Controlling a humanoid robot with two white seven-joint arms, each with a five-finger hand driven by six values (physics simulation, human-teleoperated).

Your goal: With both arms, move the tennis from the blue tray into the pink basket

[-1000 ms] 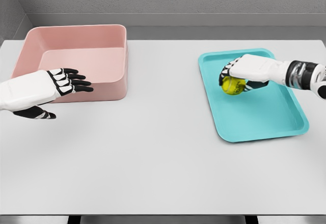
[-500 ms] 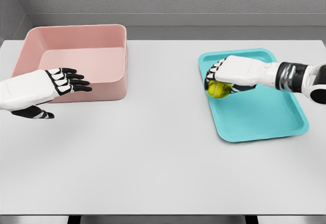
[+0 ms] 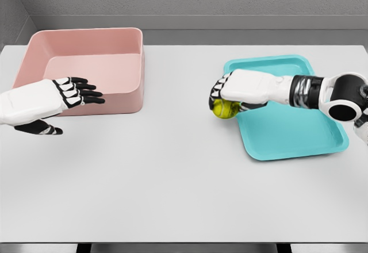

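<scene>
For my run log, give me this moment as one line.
right hand: gripping ball, at tray's left edge | left hand: open, in front of basket | basket: no ball

One ball, under the right hand's curled fingers; one tray behind those fingers; one basket just beyond the left hand's fingers; one table; two hands

A plain white desk fills the view. Two things lie directly on it: a pink basket at about ten o'clock near the far left corner, and a blue tray at about two o'clock, well apart from it.
</scene>
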